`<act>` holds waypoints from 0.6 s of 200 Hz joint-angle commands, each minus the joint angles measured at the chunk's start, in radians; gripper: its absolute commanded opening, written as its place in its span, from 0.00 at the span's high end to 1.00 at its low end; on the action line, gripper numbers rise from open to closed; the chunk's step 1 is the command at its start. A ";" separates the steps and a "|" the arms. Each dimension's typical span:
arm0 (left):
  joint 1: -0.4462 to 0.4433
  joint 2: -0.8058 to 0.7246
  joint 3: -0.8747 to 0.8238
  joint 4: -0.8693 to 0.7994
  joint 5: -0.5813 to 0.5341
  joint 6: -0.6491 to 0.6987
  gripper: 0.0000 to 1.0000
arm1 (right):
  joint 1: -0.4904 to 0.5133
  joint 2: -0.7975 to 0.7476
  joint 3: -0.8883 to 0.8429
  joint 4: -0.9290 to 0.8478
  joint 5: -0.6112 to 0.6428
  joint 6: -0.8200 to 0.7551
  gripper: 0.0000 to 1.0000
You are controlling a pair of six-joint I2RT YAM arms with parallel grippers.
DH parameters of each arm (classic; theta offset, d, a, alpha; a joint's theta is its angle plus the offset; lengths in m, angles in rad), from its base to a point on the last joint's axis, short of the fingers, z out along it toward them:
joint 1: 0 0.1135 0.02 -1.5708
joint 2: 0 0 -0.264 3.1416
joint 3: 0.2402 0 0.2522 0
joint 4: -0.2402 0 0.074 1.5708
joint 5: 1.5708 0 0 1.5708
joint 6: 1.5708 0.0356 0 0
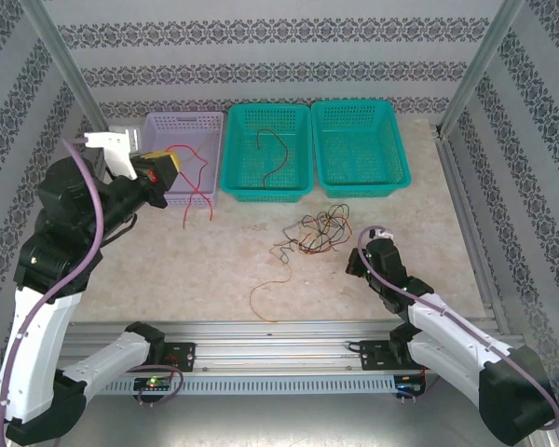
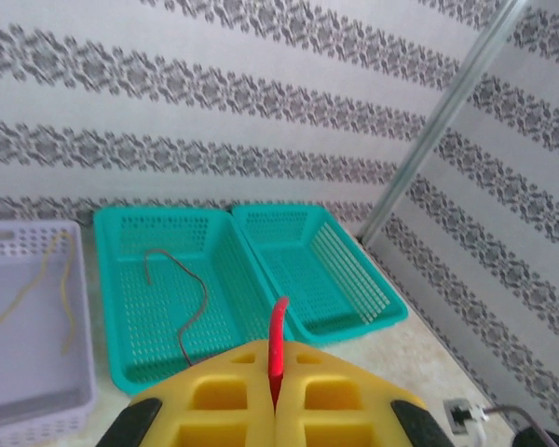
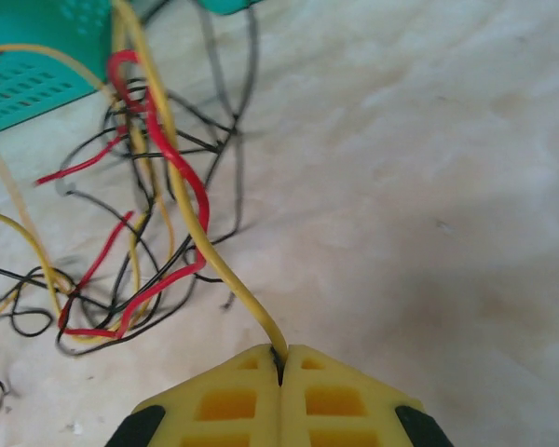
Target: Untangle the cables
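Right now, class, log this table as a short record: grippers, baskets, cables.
Left gripper: raised by the purple basket, shut on a red cable
Right gripper: low over the table, shut on a yellow cable
Tangle: red, yellow and black cables on the table, near the right gripper
Middle green basket: holds one dark cable
Orange cable: runs out of the tangle, toward the near side

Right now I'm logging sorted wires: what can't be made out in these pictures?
Tangle, top external: strands too thin and overlapped to count.
Red wire in the left tool, left wrist: lower run hidden behind the tool.
Yellow wire pinched by the right tool, right wrist: far end runs off the top edge.
Lavender basket, left wrist: cut off by the left edge.
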 commanded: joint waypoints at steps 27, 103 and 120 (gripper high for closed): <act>0.041 0.118 0.136 0.016 0.076 -0.011 1.00 | -0.010 -0.027 -0.023 0.014 -0.021 -0.008 1.00; 0.041 0.473 0.233 0.235 0.168 -0.007 1.00 | -0.005 -0.134 -0.068 0.063 -0.110 -0.048 1.00; 0.041 0.552 0.230 0.301 0.188 -0.022 1.00 | -0.004 -0.175 -0.082 0.063 -0.116 -0.051 1.00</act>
